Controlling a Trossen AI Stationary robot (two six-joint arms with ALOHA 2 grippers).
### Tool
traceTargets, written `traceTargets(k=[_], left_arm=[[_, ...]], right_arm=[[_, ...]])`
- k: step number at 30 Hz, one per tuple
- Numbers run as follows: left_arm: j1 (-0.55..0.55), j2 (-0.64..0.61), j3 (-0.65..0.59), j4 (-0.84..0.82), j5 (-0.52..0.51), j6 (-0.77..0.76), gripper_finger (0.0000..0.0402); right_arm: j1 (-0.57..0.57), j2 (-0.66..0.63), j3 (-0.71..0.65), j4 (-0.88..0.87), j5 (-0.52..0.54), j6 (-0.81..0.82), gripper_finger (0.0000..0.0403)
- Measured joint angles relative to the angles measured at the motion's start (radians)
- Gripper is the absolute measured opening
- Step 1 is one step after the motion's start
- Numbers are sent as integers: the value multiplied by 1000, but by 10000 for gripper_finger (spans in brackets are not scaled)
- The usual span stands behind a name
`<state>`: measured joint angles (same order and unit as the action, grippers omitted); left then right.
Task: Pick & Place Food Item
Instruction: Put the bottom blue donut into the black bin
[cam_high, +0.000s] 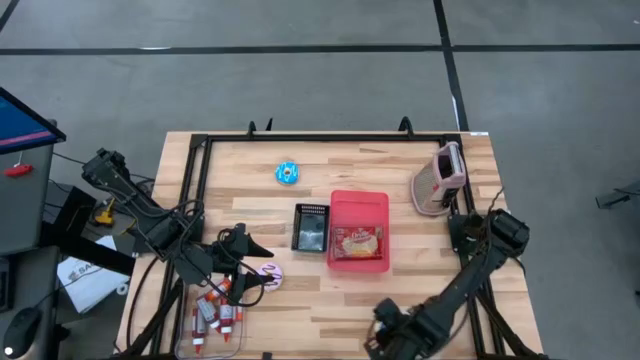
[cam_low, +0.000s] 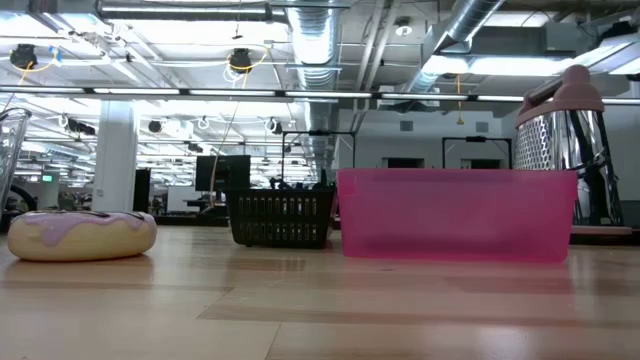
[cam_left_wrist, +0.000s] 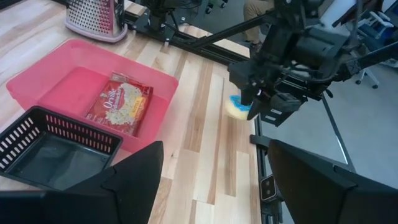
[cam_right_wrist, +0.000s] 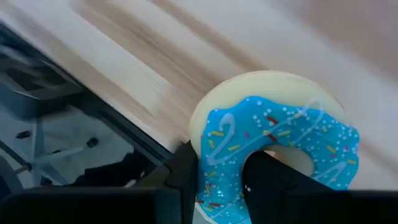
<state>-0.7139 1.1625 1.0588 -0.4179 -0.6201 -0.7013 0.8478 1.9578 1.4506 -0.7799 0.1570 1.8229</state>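
The doughnut (cam_right_wrist: 273, 149) in the right end effector (cam_left_wrist: 252, 106) was cream with blue icing and coloured sprinkles. A second doughnut (cam_low: 82, 234) had pale lilac icing. The tub (cam_high: 372, 203) was pink, the basket (cam_high: 311, 228) black, the worktop (cam_high: 400, 290) light wood.
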Motion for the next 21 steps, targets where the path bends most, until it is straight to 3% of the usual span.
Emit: traceTargets(k=[5,9,15,21], left_arm=[[-12,0,0,-3,0,-17,285],[-40,0,0,-76,-10,-68,285],[-141,0,0,-283,-23,-289,285],[-279,0,-39,-334,-147,-528,285]], right_arm=[[-118,-2,166,-153,91,-279,99],[-253,-3,236,-191,105,-551,109],[-466,-3,260,-181,63,-891,145],[-670,-3,260,-123,-48,-1169,153]])
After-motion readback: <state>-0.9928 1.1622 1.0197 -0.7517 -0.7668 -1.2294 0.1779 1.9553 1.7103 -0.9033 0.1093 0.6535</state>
